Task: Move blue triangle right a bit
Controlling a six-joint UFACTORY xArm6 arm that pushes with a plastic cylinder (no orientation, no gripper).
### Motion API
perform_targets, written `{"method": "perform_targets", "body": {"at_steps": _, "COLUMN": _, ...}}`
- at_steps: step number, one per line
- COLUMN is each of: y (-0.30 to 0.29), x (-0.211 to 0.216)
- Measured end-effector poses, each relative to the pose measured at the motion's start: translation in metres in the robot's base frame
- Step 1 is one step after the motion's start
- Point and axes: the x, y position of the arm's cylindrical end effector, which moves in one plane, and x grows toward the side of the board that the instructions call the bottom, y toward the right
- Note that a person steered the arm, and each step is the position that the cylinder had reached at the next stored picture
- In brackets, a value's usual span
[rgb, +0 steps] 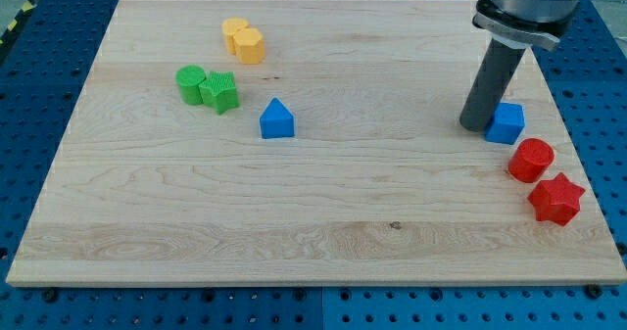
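Note:
The blue triangle (pixel 277 118) lies left of the board's centre, below and to the right of the green blocks. My tip (pixel 475 127) rests on the board far to the view's right of it, touching or almost touching the left side of a blue cube (pixel 506 122). The dark rod rises from there to the view's top right. Nothing stands between the tip and the blue triangle.
A green cylinder (pixel 190 82) and a green star-like block (pixel 221 91) sit together at the left. Two yellow blocks (pixel 242 40) sit near the top. A red cylinder (pixel 531 160) and a red star (pixel 555 199) lie near the right edge of the wooden board (pixel 313 222).

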Motion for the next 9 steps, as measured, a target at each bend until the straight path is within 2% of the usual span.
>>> {"method": "perform_targets", "body": {"at_steps": 2, "y": 0.01, "x": 0.0}}
{"method": "perform_targets", "body": {"at_steps": 4, "y": -0.034, "x": 0.006}}
{"method": "perform_targets", "body": {"at_steps": 6, "y": -0.108, "x": 0.074}}
{"method": "perform_targets", "body": {"at_steps": 7, "y": -0.174, "x": 0.082}}
{"method": "perform_targets", "body": {"at_steps": 9, "y": -0.301, "x": 0.039}}
